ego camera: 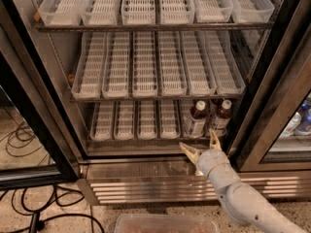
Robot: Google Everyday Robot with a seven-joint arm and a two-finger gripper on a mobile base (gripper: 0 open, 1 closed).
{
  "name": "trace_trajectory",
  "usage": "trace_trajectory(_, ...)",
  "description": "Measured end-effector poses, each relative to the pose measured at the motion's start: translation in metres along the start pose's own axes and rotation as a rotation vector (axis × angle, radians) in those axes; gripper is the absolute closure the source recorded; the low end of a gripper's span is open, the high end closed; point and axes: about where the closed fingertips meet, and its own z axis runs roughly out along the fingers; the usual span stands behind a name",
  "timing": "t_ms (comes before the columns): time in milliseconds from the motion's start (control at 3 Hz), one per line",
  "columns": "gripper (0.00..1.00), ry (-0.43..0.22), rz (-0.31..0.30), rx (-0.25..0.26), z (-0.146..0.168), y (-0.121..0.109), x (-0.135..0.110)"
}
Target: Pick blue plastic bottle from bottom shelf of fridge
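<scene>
The fridge [58,130] stands open, with a black frame and a ribbed steel base. On its bottom shelf [136,136], at the right, stand two white-capped bottles of dark liquid. The blue plastic bottle [196,121] with the pale label is the left one. The bottle with the reddish-brown liquid [220,118] stands just right of it. My gripper [200,145] is open and empty. It sits just below and in front of the two bottles, at the shelf's front edge, with its fingers spread and pointing into the fridge.
Slotted white lane trays [146,67] fill the middle and top shelves. The black door frame [265,96] is close on the right, and another cooler with bottles [299,123] is beyond it. Cables [29,212] lie on the floor at the left. A clear bin [165,223] is at the bottom.
</scene>
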Motion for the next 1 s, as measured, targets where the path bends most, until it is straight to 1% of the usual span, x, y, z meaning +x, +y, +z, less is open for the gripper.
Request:
trace_trajectory(333, 0.38, -0.007, 0.009, 0.017, 0.007, -0.003, 0.0)
trace_trajectory(667, 0.39, -0.017, 0.006, 0.03, 0.015, -0.004, -0.002)
trace_trajectory(1000, 0.37, -0.023, 0.001, 0.046, 0.022, -0.006, -0.004)
